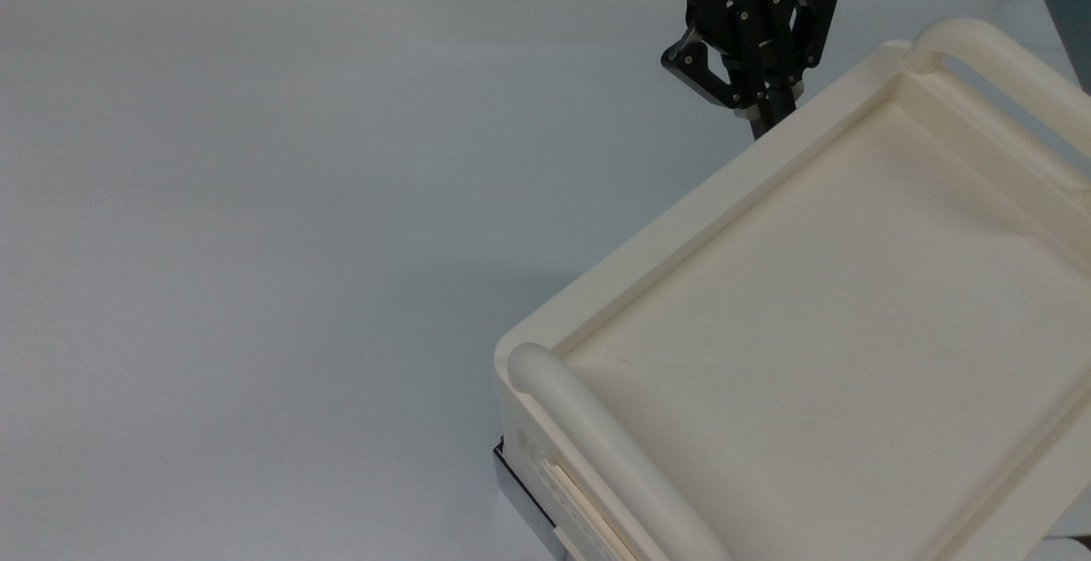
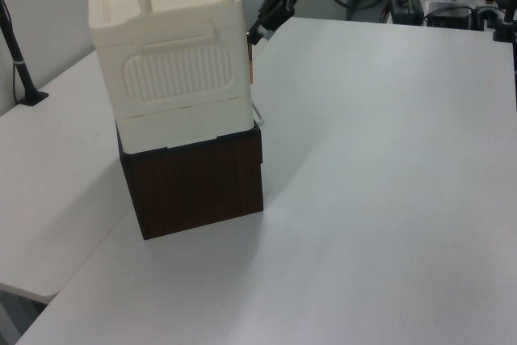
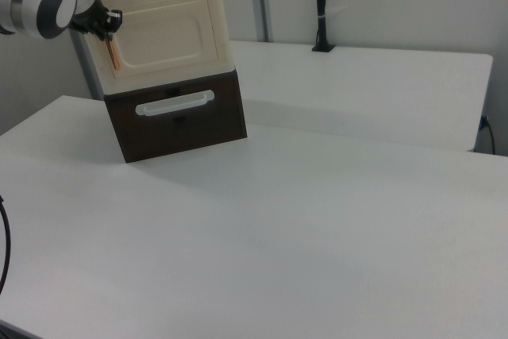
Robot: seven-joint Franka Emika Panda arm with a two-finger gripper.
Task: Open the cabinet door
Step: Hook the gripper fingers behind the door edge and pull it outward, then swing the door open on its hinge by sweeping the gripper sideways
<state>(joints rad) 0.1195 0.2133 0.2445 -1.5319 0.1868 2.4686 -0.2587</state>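
Note:
The cream cabinet (image 2: 174, 78) stands on a dark brown box (image 2: 194, 187). In the right view its door (image 3: 163, 33) is a flat cream panel that looks almost flush, with a copper-orange bar handle (image 3: 113, 53) at the right view's left edge. My gripper (image 3: 103, 29) sits at the top of that handle. From above, the gripper (image 1: 761, 122) has its fingers closed on the handle at the edge of the cabinet's top (image 1: 707, 194). In the left view the gripper (image 2: 255, 36) meets the cabinet's far corner just above the copper handle (image 2: 252, 64).
Thick cream tube handles (image 1: 597, 450) run along two sides of the recessed top. The brown box carries a white drawer handle (image 3: 175, 105). A wide white table (image 1: 298, 203) spreads to the top view's left. A black post (image 3: 321, 5) stands behind the table in the right view.

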